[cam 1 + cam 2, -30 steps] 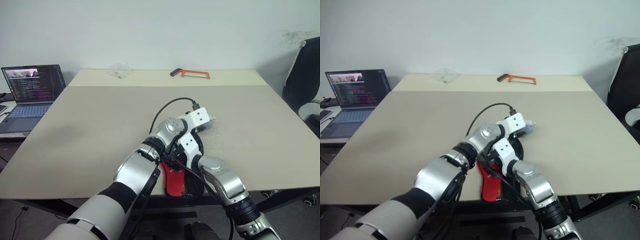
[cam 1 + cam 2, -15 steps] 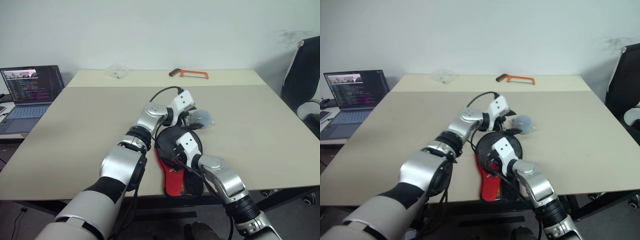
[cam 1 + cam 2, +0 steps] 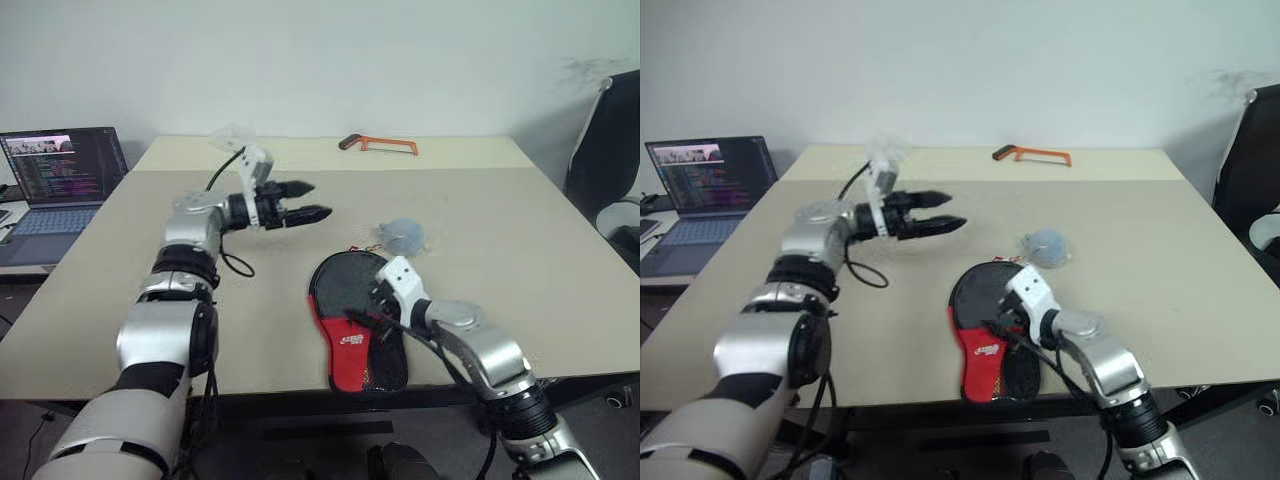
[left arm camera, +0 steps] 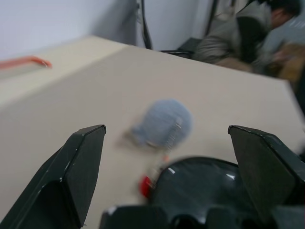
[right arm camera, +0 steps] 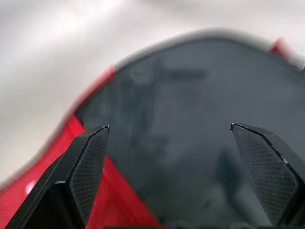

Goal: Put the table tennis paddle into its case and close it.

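**Check the zip before you call the case closed**

Take the case (image 3: 352, 325) as your landmark; it lies flat at the near edge of the desk (image 3: 120, 300), red panel toward you, black round end away. No paddle is in sight on the desk, so it is probably inside already, though you can't confirm that from here. Whether the zip is run fully round is also too small to tell.

Your right tool (image 5: 167, 138) hovers just over the case with its fingers spread wide and nothing between them. Bring it down on the red end to pin the fabric, pressing flat rather than pinching, so the soft pouch doesn't slide off the near edge.

Just beyond the case sits a small grey lump (image 3: 402, 236) on a cord; judge whether that cord leads to the zip pull before tugging it.

Farther off, left of the case, your left tool (image 3: 308, 200) hangs above the desk, open and empty, pointing back toward the case. Return it low and slowly.
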Controlling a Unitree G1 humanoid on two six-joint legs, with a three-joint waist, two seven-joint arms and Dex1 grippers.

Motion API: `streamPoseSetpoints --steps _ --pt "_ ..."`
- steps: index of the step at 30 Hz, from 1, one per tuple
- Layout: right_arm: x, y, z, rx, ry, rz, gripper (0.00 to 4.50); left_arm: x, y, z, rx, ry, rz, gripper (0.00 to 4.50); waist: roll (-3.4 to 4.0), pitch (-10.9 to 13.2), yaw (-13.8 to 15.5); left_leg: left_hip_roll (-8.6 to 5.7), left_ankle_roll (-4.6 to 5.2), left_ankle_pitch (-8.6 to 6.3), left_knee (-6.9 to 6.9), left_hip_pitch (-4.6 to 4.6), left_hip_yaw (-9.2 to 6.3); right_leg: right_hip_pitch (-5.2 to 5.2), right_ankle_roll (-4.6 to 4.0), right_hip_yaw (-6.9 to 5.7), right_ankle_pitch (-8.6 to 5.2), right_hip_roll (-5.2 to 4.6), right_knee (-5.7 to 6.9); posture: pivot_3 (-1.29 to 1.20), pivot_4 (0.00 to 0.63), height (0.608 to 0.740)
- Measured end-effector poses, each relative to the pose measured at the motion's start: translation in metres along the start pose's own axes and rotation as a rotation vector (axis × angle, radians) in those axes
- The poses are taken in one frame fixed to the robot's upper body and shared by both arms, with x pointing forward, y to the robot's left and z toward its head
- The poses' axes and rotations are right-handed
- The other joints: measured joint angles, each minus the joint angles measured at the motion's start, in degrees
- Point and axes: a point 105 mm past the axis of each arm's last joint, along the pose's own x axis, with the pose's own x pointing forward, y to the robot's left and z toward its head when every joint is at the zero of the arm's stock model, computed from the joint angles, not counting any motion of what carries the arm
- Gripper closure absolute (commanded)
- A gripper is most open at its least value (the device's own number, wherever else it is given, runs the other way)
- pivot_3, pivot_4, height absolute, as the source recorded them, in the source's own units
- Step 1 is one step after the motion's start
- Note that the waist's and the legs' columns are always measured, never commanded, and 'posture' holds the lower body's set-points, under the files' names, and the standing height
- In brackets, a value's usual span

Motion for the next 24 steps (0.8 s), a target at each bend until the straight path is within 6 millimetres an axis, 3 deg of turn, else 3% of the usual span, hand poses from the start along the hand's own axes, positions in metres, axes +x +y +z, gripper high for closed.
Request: streamPoseSetpoints --steps 3,7,10,14,16,21,24 --pt "-0.015 -0.006 0.038 -0.036 -0.086 0.034 0.00 0.001 -0.015 -0.008 0.018 0.035 -0.055 0.02 0.03 0.02 0.26 -0.05 0.00 -0.01 -0.03 -0.05 -0.08 -0.02 -0.03 0.05 0.02 -0.11 0.00 0.00 0.150 0.740" --pt "-0.045 -0.043 0.087 -0.101 -0.194 -0.055 0.00 0.013 -0.038 -0.036 -0.020 0.061 -0.084 0.02 0.03 0.02 0.52 -0.06 0.01 -0.02 -0.04 -0.05 -0.10 0.00 -0.03 0.09 0.02 -0.20 -0.07 0.00 0.150 0.740" --pt "-0.045 -0.070 0.105 -0.066 -0.248 -0.134 0.00 0.033 -0.053 -0.049 -0.030 0.065 -0.098 0.02 0.03 0.02 0.43 0.01 0.01 -0.01 -0.04 -0.02 -0.07 0.00 -0.08 0.16 0.04 -0.22 -0.02 0.00 0.150 0.740" --pt "-0.039 -0.132 0.106 0.028 -0.259 -0.371 0.00 0.063 -0.065 -0.063 -0.013 0.044 -0.038 0.02 0.03 0.02 0.32 0.03 0.00 0.00 -0.04 0.10 0.08 0.06 -0.15 0.31 0.09 -0.24 -0.01 0.00 0.150 0.740" --pt "-0.037 -0.152 0.103 0.096 -0.292 -0.450 0.00 0.076 -0.071 -0.074 -0.024 0.055 -0.004 0.02 0.03 0.02 0.20 0.07 0.00 0.00 -0.05 0.07 0.10 0.04 -0.16 0.36 0.10 -0.24 -0.02 0.00 0.150 0.740" --pt "-0.020 -0.174 0.070 0.252 -0.258 -0.519 0.00 0.079 -0.066 -0.087 -0.013 0.125 0.100 0.02 0.06 0.03 -0.23 0.11 0.01 0.00 -0.18 0.06 0.14 -0.04 -0.22 0.40 0.14 -0.23 0.00 0.00 0.150 0.740" --pt "-0.010 -0.178 0.062 0.290 -0.234 -0.529 0.00 0.073 -0.060 -0.098 -0.024 0.151 0.193 0.02 0.08 0.05 -0.23 0.11 0.01 0.00 -0.18 0.05 0.17 -0.06 -0.22 0.42 0.14 -0.24 0.00 0.00 0.150 0.740"
